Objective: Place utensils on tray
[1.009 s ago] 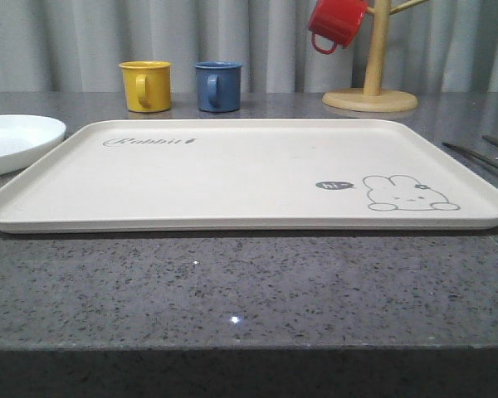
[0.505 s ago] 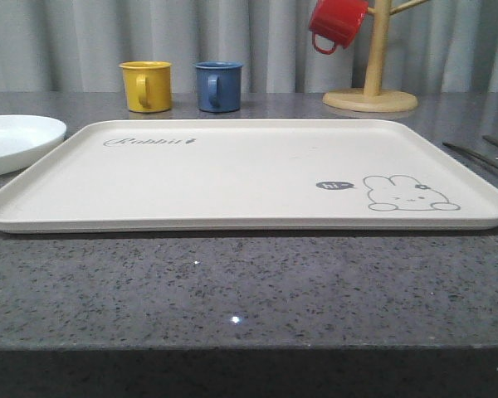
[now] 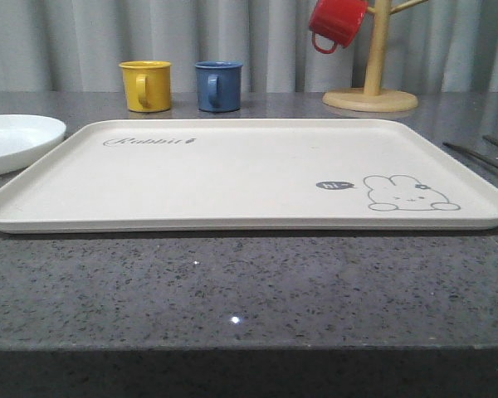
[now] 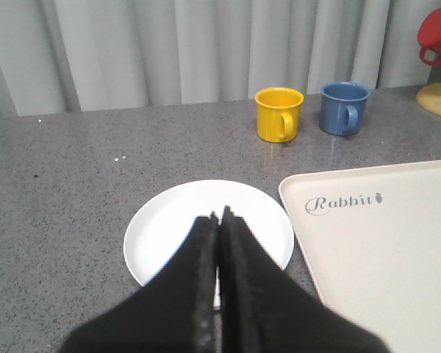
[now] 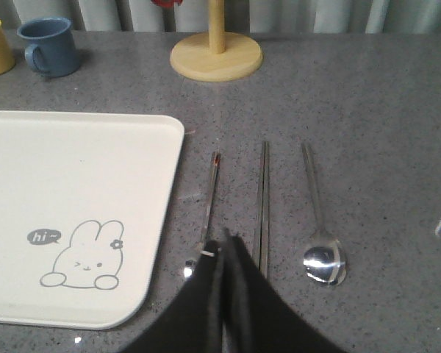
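The cream tray [image 3: 232,178] with its rabbit drawing lies in the middle of the grey counter. To its right the utensils lie side by side on the counter: a fork [image 5: 212,180], a pair of chopsticks [image 5: 264,195] and a spoon [image 5: 322,254]. In the front view they are thin dark lines [image 3: 480,155] at the right edge. My right gripper [image 5: 224,239] is shut and empty, hovering over the fork's near end, between the fork and the chopsticks. Left of the tray [image 4: 397,257], my left gripper [image 4: 220,215] is shut and empty above a white plate [image 4: 169,228].
A yellow mug [image 3: 146,84] and a blue mug [image 3: 217,85] stand behind the tray. A wooden mug tree [image 3: 372,91] with a red mug [image 3: 335,23] hanging on it stands at the back right. A curtain closes off the back.
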### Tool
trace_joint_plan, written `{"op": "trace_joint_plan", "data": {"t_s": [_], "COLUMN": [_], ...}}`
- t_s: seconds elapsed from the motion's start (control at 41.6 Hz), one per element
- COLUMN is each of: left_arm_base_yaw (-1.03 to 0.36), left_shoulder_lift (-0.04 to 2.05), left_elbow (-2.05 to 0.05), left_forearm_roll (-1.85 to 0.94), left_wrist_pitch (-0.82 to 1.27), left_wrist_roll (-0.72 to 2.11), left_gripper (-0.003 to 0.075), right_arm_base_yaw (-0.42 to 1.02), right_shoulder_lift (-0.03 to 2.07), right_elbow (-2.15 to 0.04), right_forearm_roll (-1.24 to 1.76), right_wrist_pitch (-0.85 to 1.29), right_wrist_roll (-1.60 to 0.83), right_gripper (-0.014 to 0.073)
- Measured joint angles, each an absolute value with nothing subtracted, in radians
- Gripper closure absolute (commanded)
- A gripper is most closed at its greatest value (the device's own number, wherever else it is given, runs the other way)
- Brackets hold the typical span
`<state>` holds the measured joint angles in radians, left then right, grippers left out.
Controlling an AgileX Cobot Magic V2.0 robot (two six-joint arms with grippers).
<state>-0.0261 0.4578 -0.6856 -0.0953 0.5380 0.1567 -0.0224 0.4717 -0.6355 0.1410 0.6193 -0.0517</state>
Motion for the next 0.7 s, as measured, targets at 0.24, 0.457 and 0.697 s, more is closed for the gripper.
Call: {"op": "trace_joint_plan", "data": {"t_s": [0.24,0.457,0.697], "left_arm_base_yaw": [-0.026,-0.026,-0.026], "left_shoulder_lift": [0.52,0.537,0.586], "left_elbow": [-0.686,-0.686,-0.715], "left_forearm_roll": [-0.095,-0.091,-0.045], "left_wrist_pitch": [0.564,0.572,0.659], "left_wrist_roll": [0.157,0.157,0.157], "left_gripper": [0.0498,0.0195,0.0196], "right_arm_base_yaw": [-0.022,-0.022,-0.022], "right_shoulder_lift": [0.508,0.508,0.508], "right_elbow": [-0.636,-0.636,-0.636], "right_forearm_roll": [0.141,0.141,0.141], "right_wrist_pitch": [0.623,0.63,0.639], "right_wrist_roll": [-0.061,-0.071,-0.071], "right_gripper": [0.0341,0.0195,0.0197]}}
